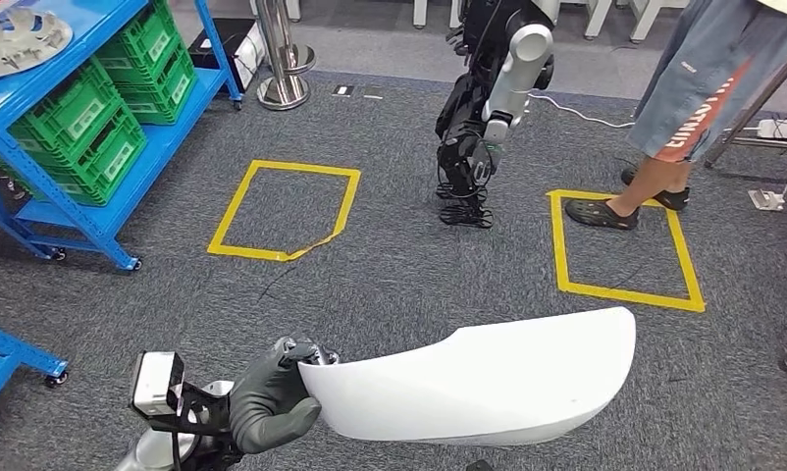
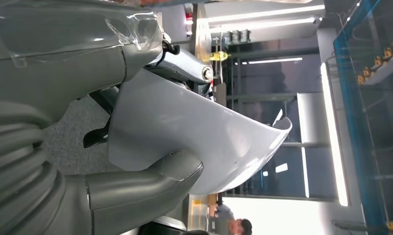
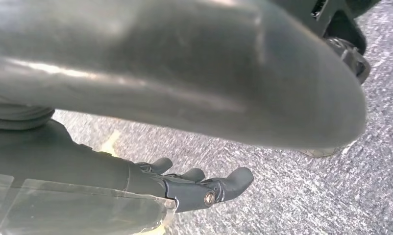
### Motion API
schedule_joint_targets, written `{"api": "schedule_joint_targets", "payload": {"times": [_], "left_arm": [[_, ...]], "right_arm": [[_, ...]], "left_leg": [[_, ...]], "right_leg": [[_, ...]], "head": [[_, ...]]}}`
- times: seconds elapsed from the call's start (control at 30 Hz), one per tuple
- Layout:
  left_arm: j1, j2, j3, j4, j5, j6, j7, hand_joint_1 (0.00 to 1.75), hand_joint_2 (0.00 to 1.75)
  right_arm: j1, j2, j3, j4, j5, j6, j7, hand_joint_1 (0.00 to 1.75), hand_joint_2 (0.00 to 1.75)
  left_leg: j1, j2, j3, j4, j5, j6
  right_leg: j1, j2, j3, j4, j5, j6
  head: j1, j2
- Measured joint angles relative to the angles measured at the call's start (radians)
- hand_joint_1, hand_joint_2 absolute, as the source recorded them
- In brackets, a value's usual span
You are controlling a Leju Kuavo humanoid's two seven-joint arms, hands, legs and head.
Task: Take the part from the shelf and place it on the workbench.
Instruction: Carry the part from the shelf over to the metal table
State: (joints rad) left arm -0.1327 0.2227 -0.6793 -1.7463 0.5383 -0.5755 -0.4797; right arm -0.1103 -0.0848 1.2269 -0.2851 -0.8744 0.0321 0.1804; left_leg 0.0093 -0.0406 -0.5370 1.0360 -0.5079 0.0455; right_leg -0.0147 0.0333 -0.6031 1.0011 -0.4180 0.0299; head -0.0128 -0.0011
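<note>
Part [image 1: 488,378]: a curved white panel, gripped at 1 end by the left hand [image 1: 270,397] and held above the grey carpet, near the yellow tape square [image 1: 284,211]. Right hand [image 3: 194,183]: fingers apart, holding nothing, above the carpet.

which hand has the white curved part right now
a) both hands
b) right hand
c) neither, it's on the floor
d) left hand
d: the left hand grips one end of the white curved part above the carpet, while the right hand hangs with nothing in it.
</note>
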Motion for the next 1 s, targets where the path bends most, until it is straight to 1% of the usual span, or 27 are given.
{"api": "schedule_joint_targets", "payload": {"times": [0.03,0.1,0.13,0.17,0.2,0.27,0.3,0.33,0.37,0.4,0.43,0.47,0.5,0.53,0.57,0.63,0.67,0.7,0.73,0.77,0.8,0.83,0.87,0.9,0.93,0.97,1.0], "left_arm": [[0.000,0.001,0.001,0.000,0.000,0.000,0.000,1.75,1.75],[0.000,0.002,0.001,-0.002,0.000,-0.002,-0.001,1.75,1.75],[0.000,0.002,0.001,-0.004,-0.001,-0.003,-0.001,1.75,1.75],[-0.001,0.001,0.001,-0.005,-0.001,-0.005,-0.002,1.75,1.75],[-0.002,-0.001,0.000,-0.006,-0.001,-0.006,-0.002,1.75,1.75],[-0.002,-0.003,-0.001,-0.006,-0.002,-0.008,-0.003,1.75,1.75],[-0.001,-0.003,-0.002,-0.006,-0.002,-0.008,-0.003,1.75,1.75],[-0.001,-0.004,-0.004,-0.005,-0.003,-0.008,-0.003,1.75,1.75],[-0.001,-0.004,-0.005,-0.005,-0.003,-0.009,-0.003,1.75,1.75],[-0.001,-0.004,-0.005,-0.005,-0.003,-0.009,-0.003,1.75,1.75],[-0.001,-0.004,-0.005,-0.005,-0.003,-0.009,-0.003,1.75,1.75],[-0.001,-0.004,-0.005,-0.005,-0.003,-0.010,-0.003,1.75,1.75],[-0.001,-0.004,-0.005,-0.005,-0.003,-0.011,-0.003,1.75,1.75],[-0.002,-0.004,-0.005,-0.005,-0.003,-0.013,-0.003,1.75,1.75],[-0.002,-0.004,-0.005,-0.005,-0.002,-0.015,-0.003,1.75,1.75],[-0.004,-0.004,-0.005,-0.005,-0.002,-0.017,-0.003,1.75,1.75],[-0.004,-0.004,-0.005,-0.005,-0.002,-0.017,-0.004,1.75,1.75],[-0.004,-0.004,-0.005,-0.005,-0.002,-0.017,-0.004,1.75,1.75],[-0.004,-0.004,-0.005,-0.005,-0.002,-0.017,-0.005,1.75,1.75],[-0.003,-0.003,-0.005,-0.005,-0.002,-0.017,-0.005,1.75,1.75],[-0.002,-0.003,-0.005,-0.005,-0.001,-0.017,-0.006,1.75,1.75],[-0.002,-0.002,-0.005,-0.005,-0.001,-0.017,-0.006,1.75,1.75],[-0.001,-0.002,-0.005,-0.005,-0.001,-0.017,-0.006,1.75,1.75],[-0.001,-0.002,-0.005,-0.005,-0.001,-0.017,-0.006,1.75,1.75],[-0.001,-0.002,-0.005,-0.005,-0.001,-0.017,-0.007,1.75,1.75],[-0.001,-0.002,-0.004,-0.005,-0.002,-0.017,-0.007,1.75,1.75],[-0.001,-0.002,-0.002,-0.006,-0.002,-0.017,-0.008,1.75,1.75]], "right_arm": [[-0.001,0.002,-0.002,0.001,-0.001,0.000,0.002,0.00,0.00],[0.001,0.005,-0.003,0.002,-0.004,0.000,0.005,0.00,0.00],[0.002,0.005,-0.004,0.003,-0.005,0.000,0.006,0.00,0.00],[0.003,0.005,-0.005,0.004,-0.006,0.000,0.008,0.00,0.00],[0.003,0.005,-0.007,0.006,-0.008,0.000,0.009,0.00,0.00],[0.003,0.004,-0.012,0.009,-0.010,0.000,0.013,0.00,0.00],[0.004,0.004,-0.014,0.010,-0.011,0.000,0.014,0.00,0.00],[0.005,0.004,-0.016,0.011,-0.012,0.000,0.015,0.00,0.00],[0.006,0.004,-0.017,0.012,-0.013,0.000,0.016,0.00,0.00],[0.007,0.003,-0.018,0.013,-0.013,0.000,0.016,0.00,0.00],[0.006,0.003,-0.019,0.014,-0.014,0.000,0.016,0.00,0.00],[0.005,0.003,-0.020,0.014,-0.014,0.001,0.016,0.00,0.00],[0.004,0.003,-0.020,0.015,-0.014,0.002,0.016,0.00,0.00],[0.003,0.003,-0.021,0.015,-0.014,0.003,0.016,0.00,0.00],[0.004,0.003,-0.021,0.016,-0.014,0.004,0.017,0.00,0.00],[0.007,0.000,-0.022,0.018,-0.014,0.004,0.017,0.00,0.00],[0.008,-0.001,-0.023,0.018,-0.014,0.004,0.018,0.00,0.00],[0.008,-0.001,-0.024,0.019,-0.014,0.004,0.019,0.00,0.00],[0.008,-0.002,-0.025,0.019,-0.014,0.004,0.019,0.00,0.00],[0.007,-0.002,-0.026,0.019,-0.014,0.003,0.020,0.00,0.00],[0.007,-0.002,-0.026,0.019,-0.014,0.003,0.021,0.00,0.00],[0.008,-0.002,-0.026,0.019,-0.014,0.003,0.022,0.00,0.00],[0.009,-0.002,-0.026,0.019,-0.014,0.003,0.023,0.00,0.00],[0.009,-0.003,-0.026,0.019,-0.014,0.003,0.024,0.00,0.00],[0.009,-0.003,-0.026,0.019,-0.012,0.003,0.026,0.00,0.00],[0.009,-0.002,-0.026,0.020,-0.011,0.003,0.027,0.00,0.00],[0.007,0.000,-0.026,0.020,-0.009,0.004,0.029,0.00,0.00]], "left_leg": [[-0.004,-0.003,0.008,-0.019,0.003,0.004],[-0.010,0.013,0.008,-0.027,0.009,0.009],[-0.010,0.022,0.011,-0.037,0.017,0.010],[-0.009,0.031,0.014,-0.047,0.025,0.012],[-0.007,0.040,0.015,-0.056,0.033,0.014],[-0.008,0.057,0.009,-0.060,0.039,0.018],[-0.009,0.067,0.005,-0.059,0.041,0.019],[-0.010,0.077,0.003,-0.058,0.041,0.018],[-0.009,0.087,0.002,-0.057,0.041,0.018],[-0.008,0.096,0.001,-0.055,0.040,0.016],[-0.008,0.105,0.001,-0.050,0.038,0.012],[-0.010,0.112,-0.001,-0.044,0.034,0.006],[-0.012,0.119,-0.003,-0.038,0.030,0.000],[-0.014,0.125,-0.005,-0.032,0.027,-0.006],[-0.015,0.131,-0.007,-0.030,0.026,-0.010],[-0.009,0.138,-0.008,-0.026,0.022,-0.018],[-0.005,0.128,-0.012,-0.014,0.011,-0.023],[-0.001,0.109,-0.023,0.016,-0.012,-0.027],[0.002,0.084,-0.045,0.070,-0.046,-0.032],[0.003,0.063,-0.076,0.139,-0.082,-0.033],[0.003,0.051,-0.107,0.207,-0.110,-0.034],[0.003,0.045,-0.130,0.254,-0.123,-0.032],[0.003,0.042,-0.136,0.264,-0.115,-0.028],[0.002,0.039,-0.123,0.236,-0.090,-0.022],[0.000,0.030,-0.093,0.174,-0.053,-0.014],[-0.002,0.009,-0.057,0.103,-0.021,-0.004],[-0.004,-0.011,-0.029,0.043,0.002,0.004]], "right_leg": [[-0.001,0.006,-0.003,0.000,0.004,0.005],[-0.003,0.018,-0.008,-0.003,0.012,0.017],[-0.003,0.017,-0.013,0.001,0.011,0.020],[-0.003,0.011,-0.023,0.017,0.002,0.020],[-0.002,0.002,-0.043,0.054,-0.019,0.017],[-0.003,-0.015,-0.101,0.179,-0.077,0.009],[-0.004,-0.017,-0.125,0.238,-0.098,0.010],[-0.007,-0.019,-0.133,0.265,-0.104,0.017],[-0.010,-0.023,-0.122,0.256,-0.097,0.026],[-0.014,-0.030,-0.093,0.211,-0.080,0.037],[-0.018,-0.050,-0.051,0.140,-0.059,0.047],[-0.017,-0.069,-0.014,0.080,-0.045,0.052],[-0.017,-0.082,0.011,0.035,-0.036,0.049],[-0.014,-0.090,0.025,0.009,-0.033,0.044],[-0.010,-0.083,0.024,0.008,-0.034,0.035],[-0.010,-0.065,0.019,0.005,-0.029,0.020],[-0.012,-0.055,0.018,0.004,-0.027,0.014],[-0.014,-0.045,0.018,0.003,-0.024,0.008],[-0.015,-0.035,0.016,0.002,-0.021,0.003],[-0.012,-0.024,0.014,0.003,-0.019,-0.001],[-0.010,-0.014,0.012,0.003,-0.018,-0.004],[-0.006,-0.002,0.010,0.003,-0.016,-0.006],[-0.003,0.010,0.010,0.003,-0.015,-0.008],[-0.001,0.021,0.010,0.003,-0.014,-0.009],[0.001,0.034,0.011,0.003,-0.012,-0.010],[0.001,0.045,0.012,0.003,-0.010,-0.009],[0.001,0.056,0.011,0.003,-0.008,-0.007]], "head": [[0.000,0.000],[-0.001,0.000],[0.000,0.000],[0.001,0.000],[0.002,0.000],[0.004,0.000],[0.004,0.000],[0.004,0.000],[0.004,0.000],[0.004,0.000],[0.004,0.000],[0.004,0.000],[0.004,0.000],[0.003,0.000],[0.003,0.000],[0.002,0.000],[0.002,0.000],[0.001,0.000],[0.000,0.000],[0.000,0.000],[0.000,0.000],[-0.001,0.000],[0.000,0.000],[0.000,0.000],[0.000,0.000],[0.000,0.000],[0.001,0.000]]}}
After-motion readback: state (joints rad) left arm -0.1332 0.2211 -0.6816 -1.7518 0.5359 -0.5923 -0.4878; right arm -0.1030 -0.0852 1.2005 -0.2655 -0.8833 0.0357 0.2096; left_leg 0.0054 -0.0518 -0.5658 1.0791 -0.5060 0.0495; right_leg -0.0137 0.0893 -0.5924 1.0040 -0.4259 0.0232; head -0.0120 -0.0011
